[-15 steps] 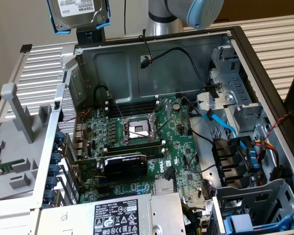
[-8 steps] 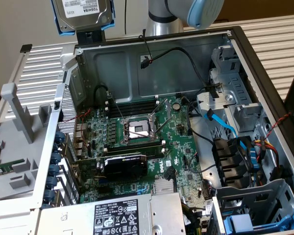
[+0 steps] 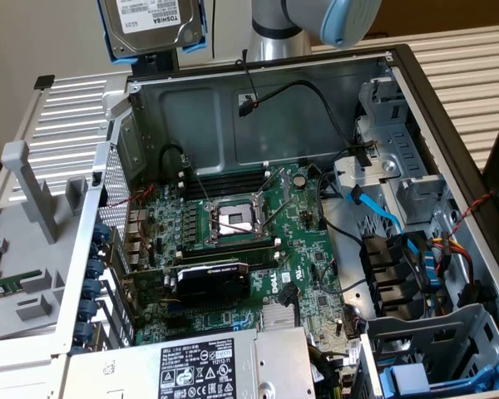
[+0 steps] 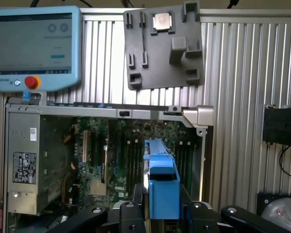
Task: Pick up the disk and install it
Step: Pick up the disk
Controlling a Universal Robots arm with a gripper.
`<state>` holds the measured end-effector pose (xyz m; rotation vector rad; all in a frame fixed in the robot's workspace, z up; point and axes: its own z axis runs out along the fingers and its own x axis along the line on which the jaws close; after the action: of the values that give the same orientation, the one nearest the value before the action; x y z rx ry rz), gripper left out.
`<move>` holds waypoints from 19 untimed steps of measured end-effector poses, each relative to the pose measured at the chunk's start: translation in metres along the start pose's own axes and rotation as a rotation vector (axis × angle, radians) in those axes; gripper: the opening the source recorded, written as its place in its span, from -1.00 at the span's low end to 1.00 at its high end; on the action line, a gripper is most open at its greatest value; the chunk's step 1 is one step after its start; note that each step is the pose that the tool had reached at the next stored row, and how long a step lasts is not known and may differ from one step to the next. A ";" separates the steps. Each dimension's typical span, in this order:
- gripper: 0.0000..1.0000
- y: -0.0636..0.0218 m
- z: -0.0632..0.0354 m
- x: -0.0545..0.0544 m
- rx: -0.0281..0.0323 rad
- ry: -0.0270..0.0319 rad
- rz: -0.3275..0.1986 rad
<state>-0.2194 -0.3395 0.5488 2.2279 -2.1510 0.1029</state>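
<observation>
Gripper is closed partway on the disk, with the jaws clamped on the blue frame, not on the metal body. In the exterior view the disk is up in the air at the upper left, label facing the camera, above the rim of the open computer case. It touches nothing else. In the wrist view the frame shows edge-on, hanging over the motherboard.

The drive cage sits on the exterior view's right, well apart from the disk. Another blue tray sits at the lower right, and the power supply is along the near edge.

My read of the step in hand is carrying the disk over to a bay. To do it well:
- Hold the frame square in the jaws, with no tilt.
- Stay above the case wall.
- Stay clear of the blue cable and the black cable.
- Line the frame rails up with the bay opening.
- Go slow, because the grip is only on the frame end and the disk could twist.
</observation>
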 end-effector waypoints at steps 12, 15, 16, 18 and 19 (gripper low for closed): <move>-0.26 -0.0322 0.0007 0.010 0.0014 0.0000 0.000; -0.26 -0.0424 0.0007 0.012 0.0016 -0.0001 0.000; -0.26 -0.0456 0.0006 0.013 0.0014 0.0000 0.000; -0.26 -0.0522 0.0006 0.014 0.0015 0.0000 0.000; -0.26 -0.0554 0.0006 0.015 0.0015 0.0000 0.000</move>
<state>-0.1635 -0.3526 0.5502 2.2286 -2.1518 0.1045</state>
